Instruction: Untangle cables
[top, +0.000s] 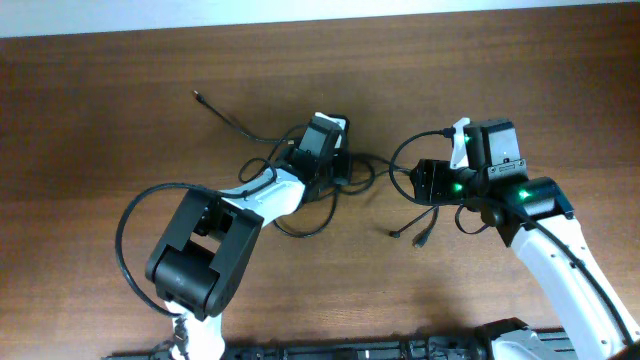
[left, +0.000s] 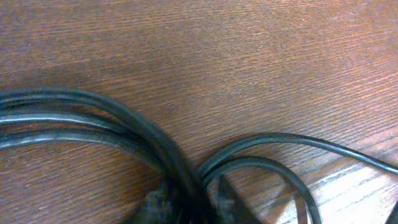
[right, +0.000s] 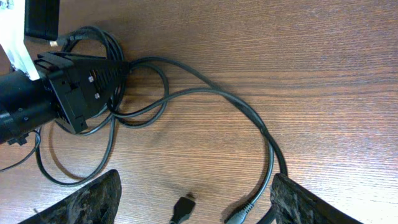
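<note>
Left gripper (top: 340, 165) pinches the tangled cables (left: 62, 118) on the table (top: 560, 80); right gripper (right: 196, 180), at its 3 o'clock, gapes wide, empty, over two plugs (right: 181, 208); a third plug (top: 197, 95) lies at 10 o'clock.

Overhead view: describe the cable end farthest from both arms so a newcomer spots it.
Start at the left arm, bent over the tangle of cables mid-table. One thin black strand runs from it toward the picture's upper left, ending in a small plug. It lies alone on bare wood; the other loose ends sit beside the right arm.
</note>
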